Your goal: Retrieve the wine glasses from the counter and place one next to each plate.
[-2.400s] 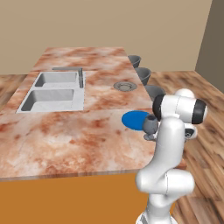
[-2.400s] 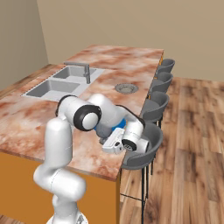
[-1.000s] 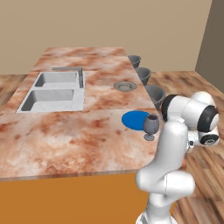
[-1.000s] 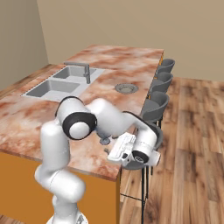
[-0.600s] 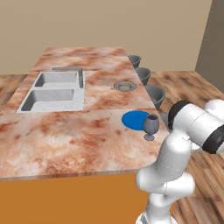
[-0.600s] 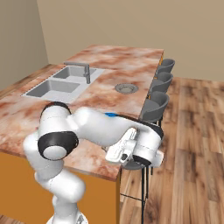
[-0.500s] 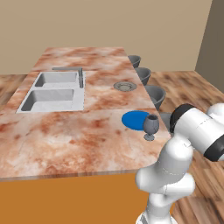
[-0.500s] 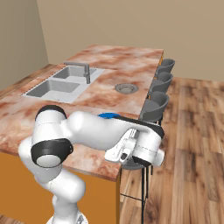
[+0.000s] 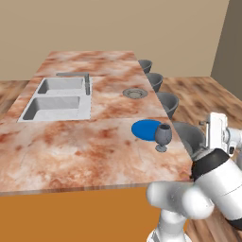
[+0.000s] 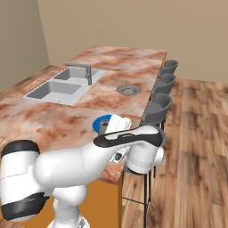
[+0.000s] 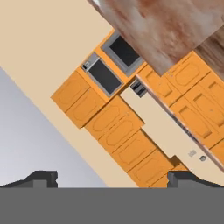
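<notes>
Jaws apart, empty, aimed away from the island top.

The gripper [image 11: 112, 177] looks toward the distant wall cabinets [image 11: 127, 140]. One wine glass [image 9: 163, 136] stands upright behind the jaws, near the counter [image 9: 71, 146] edge, just beside the blue plate [image 9: 145, 129]. The grey plate [image 9: 135, 93] lies farther along, no glass beside it.

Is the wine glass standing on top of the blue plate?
No, the wine glass stands on the counter just beside the blue plate.
</notes>
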Robot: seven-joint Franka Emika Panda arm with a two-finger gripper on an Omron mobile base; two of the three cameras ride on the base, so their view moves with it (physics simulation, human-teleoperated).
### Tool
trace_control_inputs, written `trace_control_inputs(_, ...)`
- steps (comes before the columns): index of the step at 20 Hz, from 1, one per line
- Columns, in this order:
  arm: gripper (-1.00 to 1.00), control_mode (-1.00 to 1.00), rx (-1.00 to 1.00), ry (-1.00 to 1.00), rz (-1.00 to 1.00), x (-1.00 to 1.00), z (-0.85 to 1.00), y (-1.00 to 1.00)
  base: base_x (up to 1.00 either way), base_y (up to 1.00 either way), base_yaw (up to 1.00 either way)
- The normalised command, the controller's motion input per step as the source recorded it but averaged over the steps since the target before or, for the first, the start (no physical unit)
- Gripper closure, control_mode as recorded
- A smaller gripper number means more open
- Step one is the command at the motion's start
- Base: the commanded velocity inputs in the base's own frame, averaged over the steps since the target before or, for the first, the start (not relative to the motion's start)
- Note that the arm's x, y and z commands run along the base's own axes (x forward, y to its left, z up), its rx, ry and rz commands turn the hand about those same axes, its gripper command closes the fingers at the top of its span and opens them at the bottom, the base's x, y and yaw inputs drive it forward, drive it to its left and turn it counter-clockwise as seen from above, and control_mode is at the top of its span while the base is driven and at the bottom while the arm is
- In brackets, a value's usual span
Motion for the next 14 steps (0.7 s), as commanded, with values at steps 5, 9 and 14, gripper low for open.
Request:
trace_control_inputs(5, -1.00, -1.00, 0.00, -0.17, 0.00, -0.27, 0.39, 0.62, 0.00, 0.00, 0.00)
trace_control_inputs(9, -1.00, -1.00, 0.00, -0.16, 0.00, -0.16, 0.35, 0.52, 0.00, 0.00, 0.00)
trace_control_inputs(14, -1.00, -1.00, 0.00, -0.07, 0.00, -0.06, 0.24, 0.33, 0.00, 0.00, 0.00)
